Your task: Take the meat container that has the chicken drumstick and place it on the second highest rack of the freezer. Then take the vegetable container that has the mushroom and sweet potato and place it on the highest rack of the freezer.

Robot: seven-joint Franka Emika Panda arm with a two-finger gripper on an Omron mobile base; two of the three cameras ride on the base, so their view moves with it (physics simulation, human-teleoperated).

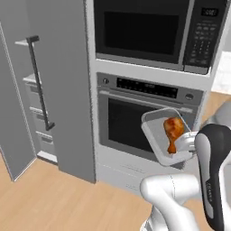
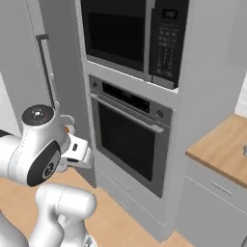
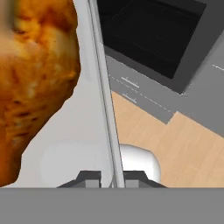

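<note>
The arm rises from the base with its elbow bent. In the left base view the dark-fronted forearm stands nearly upright at the right edge, and the wrist turns toward the wall oven [image 1: 149, 122]. The gripper [image 1: 188, 145] meets the right-hand rim of the meat container [image 1: 155, 135], a shallow pale tray held off the floor in front of the oven door, tilted so that its open face looks toward the camera.

The chicken drumstick [image 1: 173, 131] lies in the tray, its bulbous end uppermost and the thin bone pointing down.

In the hand view the two fingertips [image 3: 89, 178] sit close on either side of the container's thin wall [image 3: 105, 96], so the jaws are pinched tight on that rim. The drumstick [image 3: 30, 78] sits large on the left side of the wall. The oven's dark window [image 3: 153, 30] and the wood floor [image 3: 175, 148] lie beyond it.

The freezer [image 1: 38, 117] stands to the left of the oven, well apart from the tray, its door [image 1: 58, 85] swung open with the long dark bar handle [image 1: 40, 81] on it. Pale shelf edges and drawer fronts show inside. A microwave [image 1: 153, 31] sits above the oven.

In the right base view the rounded white joint [image 2: 41, 144] of the arm covers most of the hand and the tray.
</note>
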